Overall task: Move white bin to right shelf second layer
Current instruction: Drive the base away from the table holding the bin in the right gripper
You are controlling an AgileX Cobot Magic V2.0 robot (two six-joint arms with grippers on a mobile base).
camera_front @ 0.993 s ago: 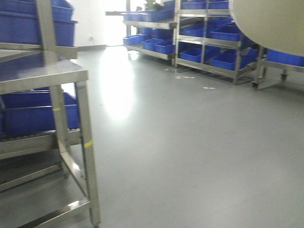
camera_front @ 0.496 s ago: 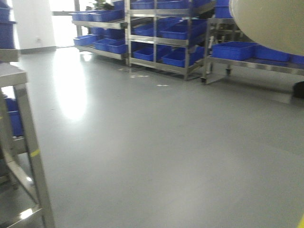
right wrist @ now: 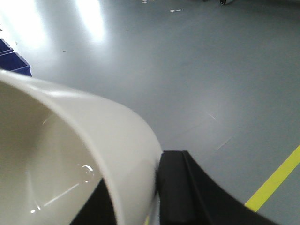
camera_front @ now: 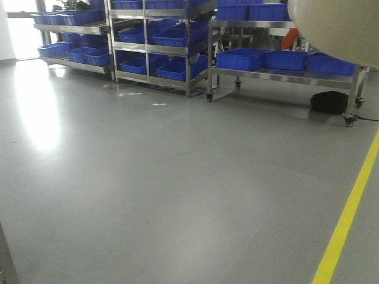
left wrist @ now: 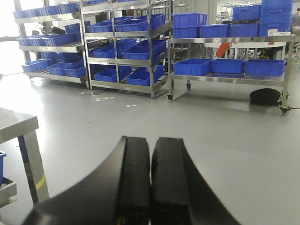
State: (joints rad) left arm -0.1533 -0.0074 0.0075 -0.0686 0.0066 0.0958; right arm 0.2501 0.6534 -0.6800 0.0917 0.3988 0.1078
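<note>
Bin in transit: closest to my right wrist camera, the right pincer (right wrist: 140, 201) is clamped on the rim of the white bin (right wrist: 70, 154), with black fingers on either side of the wall. The tub hangs clear of the floor (camera_front: 177, 177), and its curved underside fills the top right corner of the front view. What shows of its glossy inside holds nothing, so I judge it light. The wall looks stiff but slick, and I judge that a grip on one side could let it swing or slip. The rim, taken squarely, is the place to hold it. My left pincer (left wrist: 151, 183) is pressed together on nothing. Beside it stands the corner of a steel bench (left wrist: 14, 124). Beyond open grey floor and a yellow line (camera_front: 346, 219), steel racks (left wrist: 159, 47) carry blue crates (left wrist: 192, 66), their contents hidden from here. Which rack has the right shelf second layer, I cannot tell.
</note>
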